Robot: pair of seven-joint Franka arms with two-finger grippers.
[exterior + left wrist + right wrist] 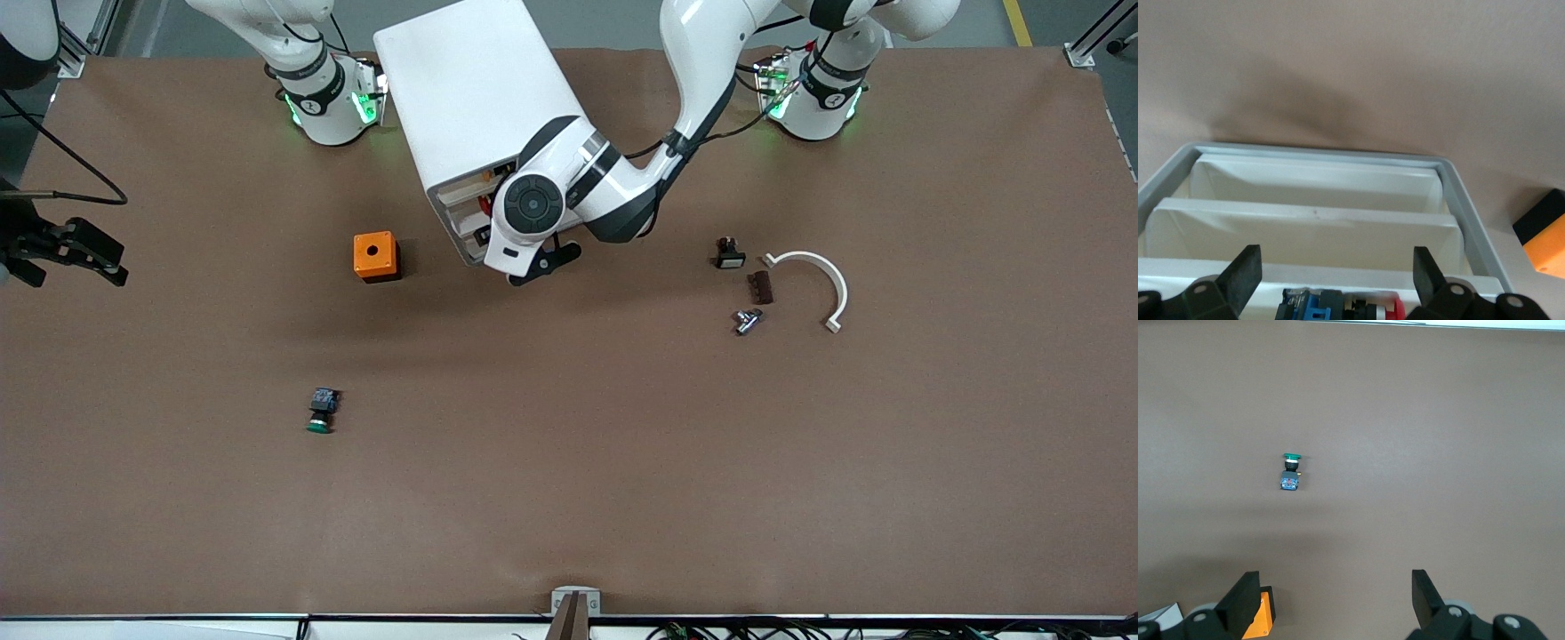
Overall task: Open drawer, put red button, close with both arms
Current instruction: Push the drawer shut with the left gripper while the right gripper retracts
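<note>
My left gripper [1338, 273] – spread wide, empty – hangs over the drawer [1318, 220]; red button [1395, 310] lies below, lengthwise between fingers.

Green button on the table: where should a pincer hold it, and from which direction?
Grip the green button across its black middle, between cap and blue end, coming down from above: it lies on its side, cap toward the front camera, so both flanks are exposed.

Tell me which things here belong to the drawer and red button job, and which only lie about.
Job: drawer, red button lying in it, left gripper open above it, right gripper open, waiting.

Lying about: green button, orange box, white curved clip, metal fitting.
</note>
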